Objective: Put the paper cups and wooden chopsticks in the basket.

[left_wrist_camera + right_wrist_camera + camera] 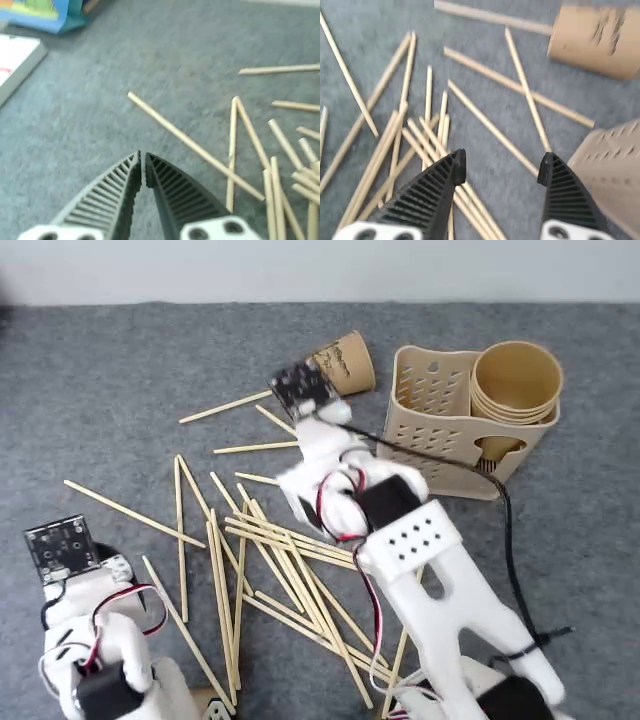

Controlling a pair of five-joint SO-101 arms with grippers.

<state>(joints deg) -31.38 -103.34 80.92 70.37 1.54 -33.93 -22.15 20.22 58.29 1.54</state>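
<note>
On a grey, carpet-like surface, with a pale wall behind it, many wooden chopsticks lie scattered and crossing between the two arms. A beige basket stands at the far right, and a stack of paper cups sits in its right compartment. One more paper cup lies on its side just beside the basket; its dark print I cannot read. The right gripper hangs above chopsticks near this cup, fingers partly open and holding nothing. The left gripper has its fingers pressed together over the surface. A blue object and a white flat thing lie at the edge.
</note>
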